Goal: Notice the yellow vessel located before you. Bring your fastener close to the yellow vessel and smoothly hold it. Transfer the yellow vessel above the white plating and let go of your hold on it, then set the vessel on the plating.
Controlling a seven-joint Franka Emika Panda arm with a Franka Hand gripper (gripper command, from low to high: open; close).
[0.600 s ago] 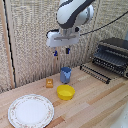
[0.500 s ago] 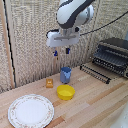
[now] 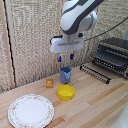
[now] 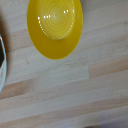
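The small yellow bowl (image 3: 65, 92) sits upright and empty on the wooden table, to the exterior view's right of the white plate (image 3: 31, 110). It fills much of the wrist view (image 4: 54, 26). My gripper (image 3: 65, 57) hangs well above the table, roughly over the bowl. Its two blue-tipped fingers (image 3: 59, 58) stand apart and hold nothing. A sliver of the plate's rim (image 4: 2, 65) shows at the wrist view's edge. The fingers do not show in the wrist view.
A tiny orange block (image 3: 49, 83) sits beside the blue cup. A dark wire rack and appliance (image 3: 111, 57) stand at the exterior view's right. A bamboo-mat wall (image 3: 30, 40) closes the back.
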